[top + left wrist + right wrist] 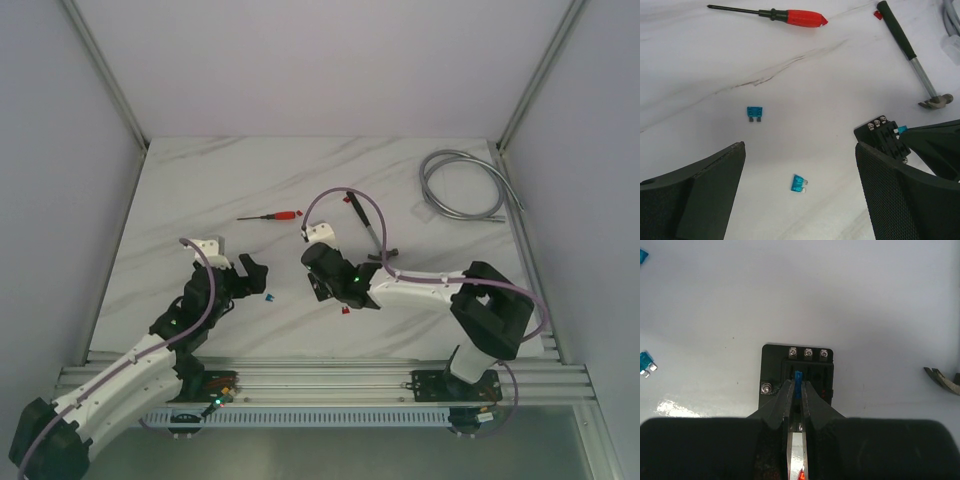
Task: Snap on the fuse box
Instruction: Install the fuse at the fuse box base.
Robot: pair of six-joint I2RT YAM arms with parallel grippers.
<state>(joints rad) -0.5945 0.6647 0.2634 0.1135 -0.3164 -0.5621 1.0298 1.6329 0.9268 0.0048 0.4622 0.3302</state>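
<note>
2 tools lie on the marble table (200, 180) in the top view, a red-handled screwdriver (283, 215) and a hammer (375, 238), with a coiled grey cable (462, 185) at the far right corner and a loose red fuse (344, 311) just beside the right arm. The left gripper (257, 277) and right gripper (320, 290) face each other near the centre, apart. From the left wrist, the left gripper's jaws are spread wide and empty; a loose blue fuse (755, 113) lies ahead and a second blue fuse (798, 183) lies between the fingers. The fuse box (886, 137) sits to the right, partly behind the right-hand finger. From the right wrist, the fuse box lies flat on the table, 3 screws (809, 353) along its far edge, and the right gripper is pinched on a blue fuse (798, 379) held above the box.
</note>
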